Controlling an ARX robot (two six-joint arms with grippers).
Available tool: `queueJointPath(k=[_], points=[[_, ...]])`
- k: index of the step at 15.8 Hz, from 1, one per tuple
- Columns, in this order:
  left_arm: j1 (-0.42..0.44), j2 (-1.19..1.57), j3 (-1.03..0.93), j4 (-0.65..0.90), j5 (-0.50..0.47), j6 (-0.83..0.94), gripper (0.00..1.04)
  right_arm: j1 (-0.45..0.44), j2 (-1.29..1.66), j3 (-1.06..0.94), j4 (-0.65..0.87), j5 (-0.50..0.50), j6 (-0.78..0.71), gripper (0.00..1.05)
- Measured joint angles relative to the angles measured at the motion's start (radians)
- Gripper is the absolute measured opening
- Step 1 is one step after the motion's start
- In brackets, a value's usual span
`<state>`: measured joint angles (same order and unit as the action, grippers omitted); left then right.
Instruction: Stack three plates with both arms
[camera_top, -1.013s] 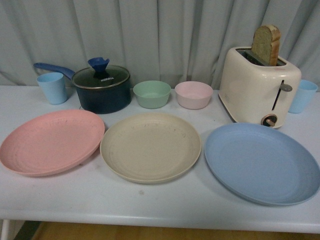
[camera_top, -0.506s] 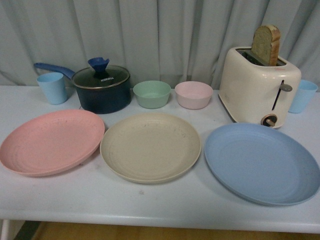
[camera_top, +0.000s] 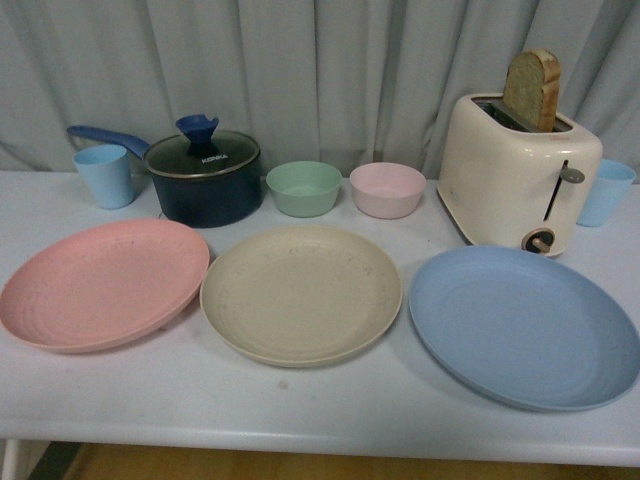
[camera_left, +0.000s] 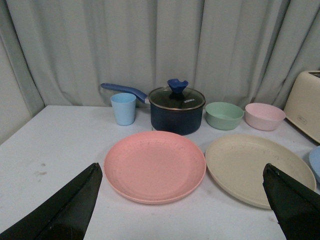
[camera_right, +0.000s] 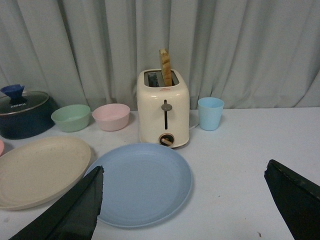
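Three plates lie side by side on the white table in the front view: the pink plate at the left, the beige plate in the middle, the blue plate at the right. None is stacked. No arm shows in the front view. My left gripper is open and empty, held back from the pink plate and the beige plate. My right gripper is open and empty, held back from the blue plate, with the beige plate beside it.
Behind the plates stand a light blue cup, a dark blue lidded saucepan, a green bowl, a pink bowl, a cream toaster holding a bread slice, and a second blue cup. A grey curtain hangs behind.
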<state>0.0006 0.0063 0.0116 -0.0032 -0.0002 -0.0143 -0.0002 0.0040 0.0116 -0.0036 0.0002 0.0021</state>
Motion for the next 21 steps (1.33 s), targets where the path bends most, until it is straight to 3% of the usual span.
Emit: queueJointPath(k=[2,4,5,6,11,13,18,21], points=[[-0.002,0.002,0.001,-0.013,-0.009,-0.002,0.98,0.0,0.0,0.0,0.0,0.0,0.0,0.98],[-0.059,0.195,0.113,-0.24,-0.211,-0.047,0.98,0.0,0.0,0.0,0.0,0.0,-0.001,0.98],[0.003,0.335,0.152,-0.15,-0.212,-0.055,0.98,0.0,0.0,0.0,0.002,0.0,0.0,0.98],[0.072,0.449,0.18,-0.026,-0.142,-0.056,0.98,0.0,0.0,0.0,-0.001,0.0,0.0,0.98],[0.146,0.755,0.28,0.23,-0.043,-0.032,0.98,0.0,0.0,0.0,0.001,0.0,0.0,0.98],[0.144,1.189,0.489,0.43,0.01,0.018,0.98,0.0,0.0,0.0,0.0,0.0,0.0,0.98],[0.178,2.018,1.116,0.255,-0.01,0.074,0.98,0.0,0.0,0.0,0.0,0.0,0.0,0.98],[0.209,2.217,1.298,0.204,-0.027,0.057,0.98,0.0,0.0,0.0,0.0,0.0,0.0,0.98]])
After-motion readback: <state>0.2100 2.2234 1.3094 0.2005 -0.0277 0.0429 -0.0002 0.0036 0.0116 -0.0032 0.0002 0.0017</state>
